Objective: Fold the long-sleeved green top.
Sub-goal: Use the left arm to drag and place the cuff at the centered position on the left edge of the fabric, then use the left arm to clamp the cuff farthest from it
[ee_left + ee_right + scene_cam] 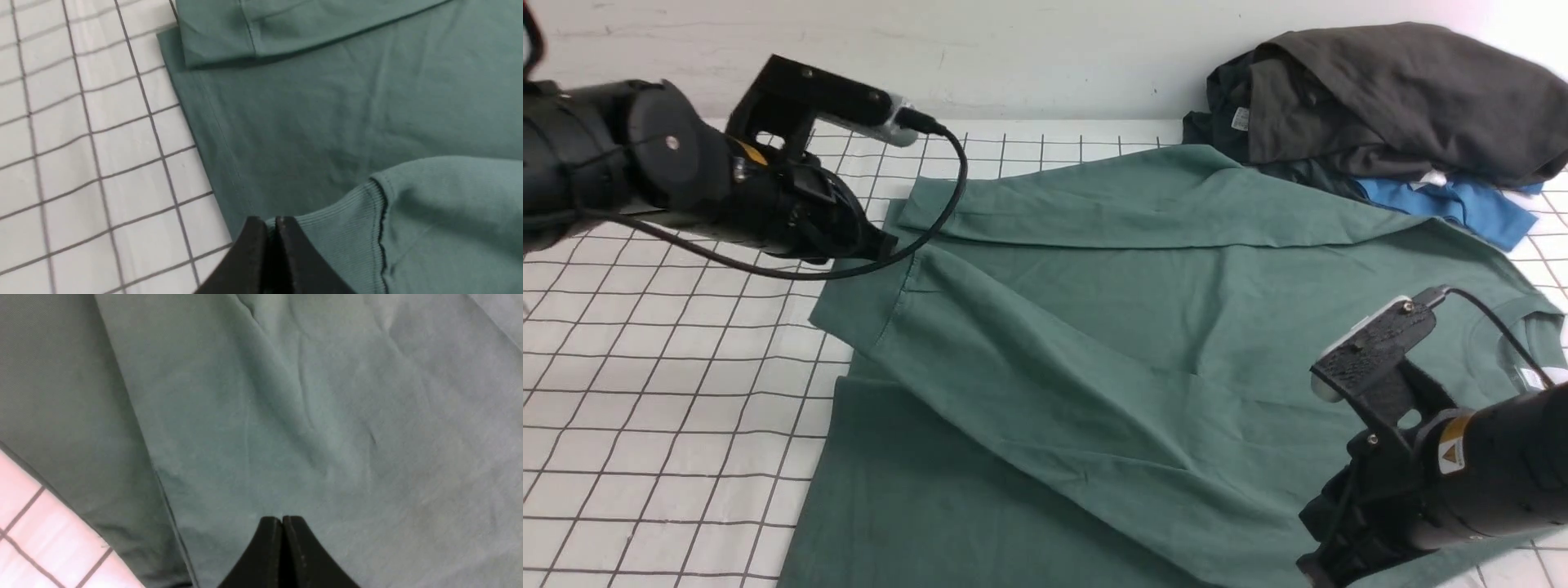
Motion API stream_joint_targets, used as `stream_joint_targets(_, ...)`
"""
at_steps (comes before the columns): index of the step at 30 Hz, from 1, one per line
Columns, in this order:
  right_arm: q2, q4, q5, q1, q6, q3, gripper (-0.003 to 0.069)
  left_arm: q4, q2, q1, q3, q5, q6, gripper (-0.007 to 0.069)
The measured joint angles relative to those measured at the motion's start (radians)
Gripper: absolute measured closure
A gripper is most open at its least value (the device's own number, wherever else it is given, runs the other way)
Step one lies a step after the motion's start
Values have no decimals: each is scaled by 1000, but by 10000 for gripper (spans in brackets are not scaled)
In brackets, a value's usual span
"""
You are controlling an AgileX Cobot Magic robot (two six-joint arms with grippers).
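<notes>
On the left, the left hand (271,222) has its jaws pressed together at the ribbed cuff (347,228) and seems to pinch its edge. The green long-sleeved top (1094,327) lies spread over the middle of the gridded surface (645,367), with one sleeve folded along its far edge and the other running diagonally across the body. The step looks like folding that second sleeve, so the next move probably means letting go of the cuff. On the near right, the right hand (282,518) is closed, its tips above the cloth; it grips none.
</notes>
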Motion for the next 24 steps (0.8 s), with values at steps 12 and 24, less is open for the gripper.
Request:
stream_joint_targets(12, 0, 5, 58, 0, 1, 0, 669, 61, 194, 0, -288, 222, -79, 304)
stream_joint_targets(24, 0, 97, 54, 0, 1, 0, 669, 78, 609, 0, -889, 389, -176, 228)
